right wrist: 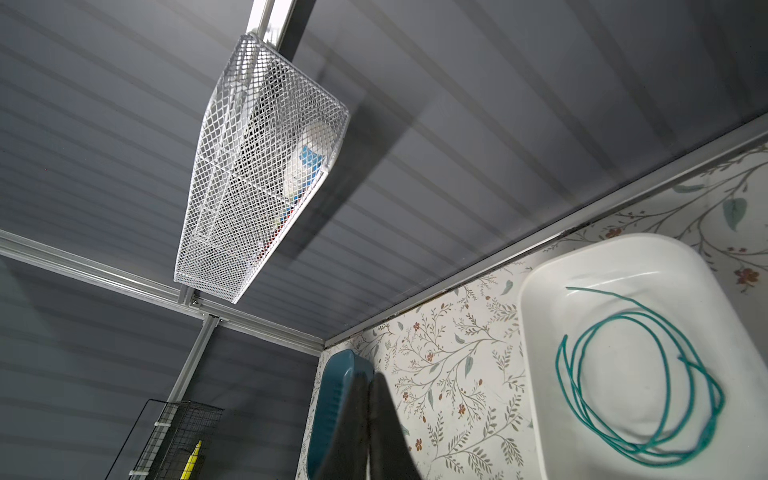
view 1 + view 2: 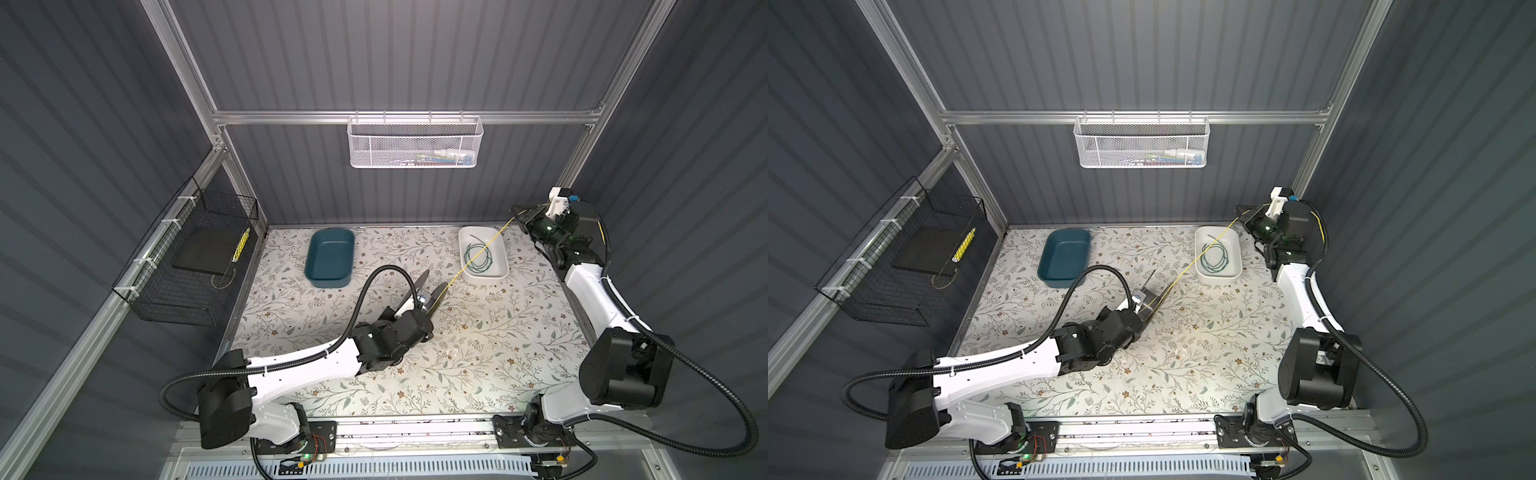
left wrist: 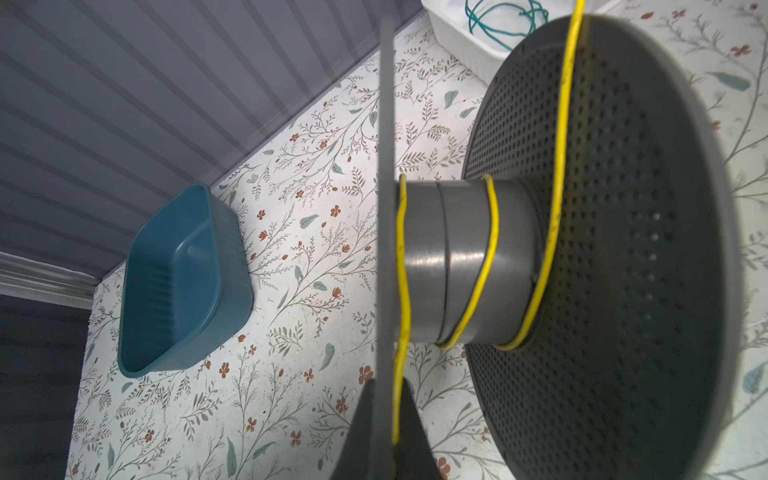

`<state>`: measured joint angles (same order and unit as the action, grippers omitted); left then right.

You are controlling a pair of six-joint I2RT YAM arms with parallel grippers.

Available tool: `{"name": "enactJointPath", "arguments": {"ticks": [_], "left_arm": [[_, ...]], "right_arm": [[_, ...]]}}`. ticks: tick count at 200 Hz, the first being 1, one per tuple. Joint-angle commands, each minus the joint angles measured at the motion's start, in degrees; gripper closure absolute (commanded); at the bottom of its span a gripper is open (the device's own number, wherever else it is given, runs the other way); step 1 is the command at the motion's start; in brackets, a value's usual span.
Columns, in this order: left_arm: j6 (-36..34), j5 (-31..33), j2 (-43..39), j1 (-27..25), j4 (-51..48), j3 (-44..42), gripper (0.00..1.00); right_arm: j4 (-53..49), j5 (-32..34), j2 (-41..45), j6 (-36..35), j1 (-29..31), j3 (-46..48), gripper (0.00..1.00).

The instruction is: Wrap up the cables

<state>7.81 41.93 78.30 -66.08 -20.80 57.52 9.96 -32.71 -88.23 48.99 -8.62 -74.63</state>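
Legible text, labels, brands, numbers: none.
White mesh basket (image 1: 216, 249) on the back rail: a white-and-blue packet (image 1: 309, 162) inside carries print, too blurred to read.
Black wire basket (image 2: 187, 286) on the side wall: a yellow-patterned strip (image 2: 241, 244), its markings too small to read.

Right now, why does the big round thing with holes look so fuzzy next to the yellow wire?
Left wrist view: the spool sits near the lens, so its disc blurs, while the yellow wire looks sharper and the hub glints. Right wrist view: the green wire looks crisp.
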Motion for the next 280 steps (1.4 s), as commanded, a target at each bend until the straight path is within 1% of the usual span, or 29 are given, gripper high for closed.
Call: {"name": "enactJointPath", "arguments": {"ticks": [1,30,55,78,109,122,132,145,155,158,169,188,200,219,247,268,280], "left_arm": [[0.45,0.34,0.23,-0.27,-16.33,-2.77,1.0],[1.67,-0.93,1.31,-0.44,-15.54,-4.08,1.0],[0.23,-2.16,0.89,-1.18,-15.81,-3.19,1.0],[-3.24,-7.41,-2.73,-1.64,-15.15,-2.71,1.0],[-7.62,-17.61,-9.91,-1.68,-14.87,-0.36,1.0],[-7.86,-19.99,-13.93,-1.59,-12.89,-0.18,1.0],[-7.71,-20.44,-16.63,-1.53,-10.82,-0.21,1.0],[-7.34,-22.7,-18.27,-1.32,-10.46,1.07,1.0],[-5.9,-23.26,-18.91,-1.25,-9.89,1.99,1.0],[-5.66,-23.56,-19.09,-1.12,-9.48,2.22,1.0],[-4.99,-25.78,-19.88,-0.65,-7.69,2.9,1.0],[-3.07,-29.87,-21.21,1.99,-4.15,4.53,1.0],[-1.36,-31.46,-21.44,5.31,-2.59,6.57,1.0],[1.68,-33.49,-20.48,11.4,1.76,9.26,1.0],[2.86,-32.72,-14.03,14.6,5.59,15.88,1.0],[4.84,-32.71,-8.75,16.56,9.19,19.86,1.0],[7.16,-33.09,-6.15,18.21,11.48,21.64,1.0]], "right_arm": [[6.03,7.39,-0.03,-1.69,-3.36,-5.27,1.0],[7.04,6.78,0.98,0.13,-3.28,-7.28,1.0],[4.56,6.76,0.71,-1.86,-3.25,-9.6,1.0],[4.33,7.26,-0.4,-2.76,-3.28,-8.9,1.0],[8.03,8.93,-1.43,-1.77,-2.83,-2.91,1.0],[9.17,10.09,-1.47,-1.97,-2.5,0.14,1.0],[10.19,11.38,-1.25,-2.34,-2.13,2.71,1.0],[11.52,12.65,-1.08,-2.49,-2.13,5.83,1.0],[12.07,12.85,-0.83,-2.93,-2.02,8.14,1.0],[12.17,14.88,-0.73,-3.0,-2.0,8.71,1.0],[13.22,15.82,-0.28,-3.48,-1.62,11.31,1.0],[13.52,18.31,0.78,-5.23,-0.64,15.26,1.0],[14.0,19.44,2.18,-5.76,0.22,18.23,1.0],[14.86,23.28,5.32,-7.33,2.64,23.58,1.0],[16.14,27.74,8.41,-9.36,7.18,29.7,1.0],[17.51,29.98,9.38,-9.27,10.89,33.18,1.0],[18.31,31.19,9.31,-9.2,13.26,34.63,1.0]]}}
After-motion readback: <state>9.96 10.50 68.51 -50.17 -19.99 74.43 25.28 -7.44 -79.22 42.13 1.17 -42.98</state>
